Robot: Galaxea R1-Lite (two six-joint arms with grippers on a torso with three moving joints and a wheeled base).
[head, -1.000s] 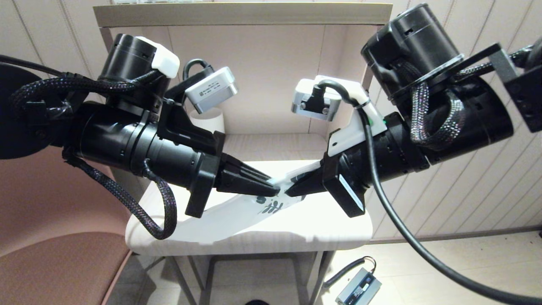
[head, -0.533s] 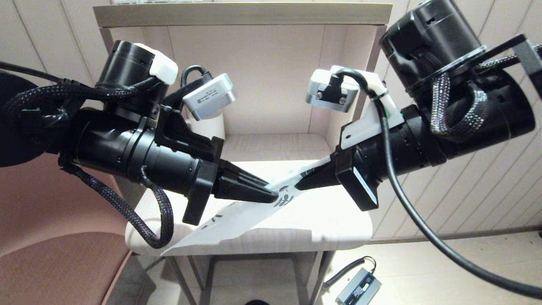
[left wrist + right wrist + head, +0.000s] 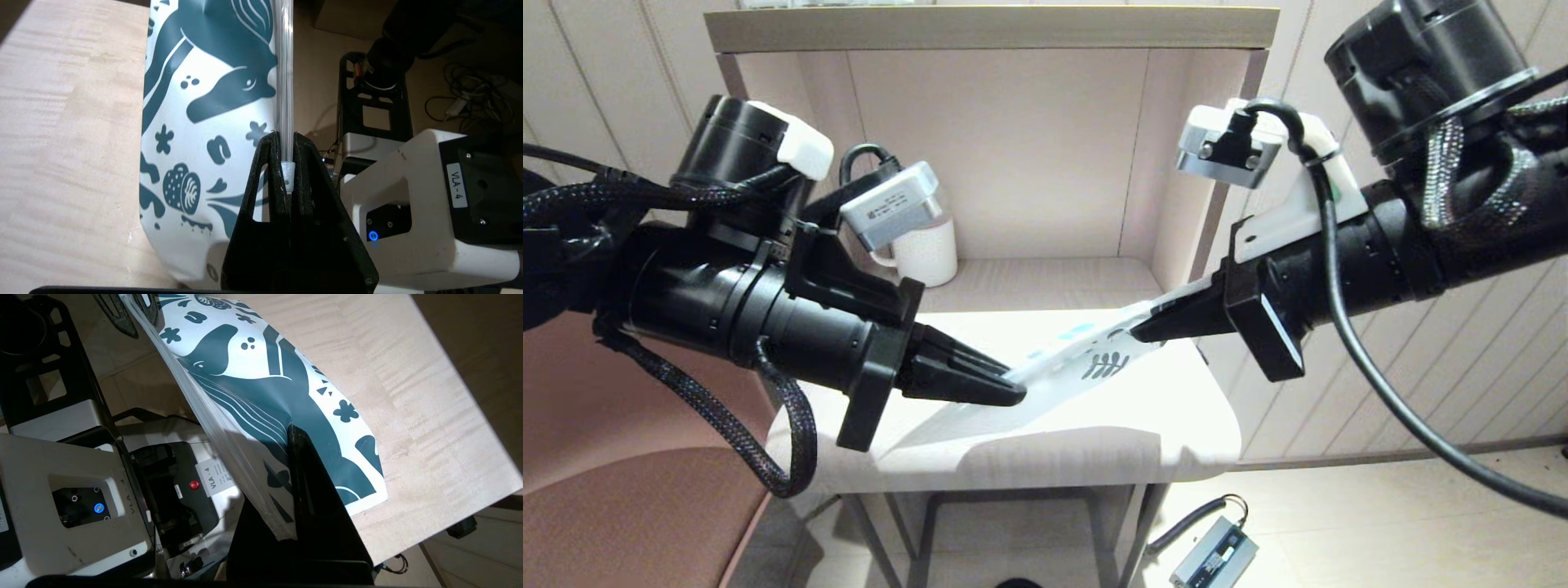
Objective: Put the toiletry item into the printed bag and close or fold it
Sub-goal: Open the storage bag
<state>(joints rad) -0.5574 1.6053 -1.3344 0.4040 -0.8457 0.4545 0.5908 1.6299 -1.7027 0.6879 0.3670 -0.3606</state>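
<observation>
Stretching between both arms above the table (image 3: 1176, 425), the printed bag (image 3: 1086, 359) is held taut; the left pincer (image 3: 1005, 390) is clenched on its slider (image 3: 287, 173) along the zip edge; the right pincer (image 3: 1147, 330) is clamped on the opposite printed end; the toiletry item cannot be seen; a white mug (image 3: 929, 249) is set on the shelf behind.
</observation>
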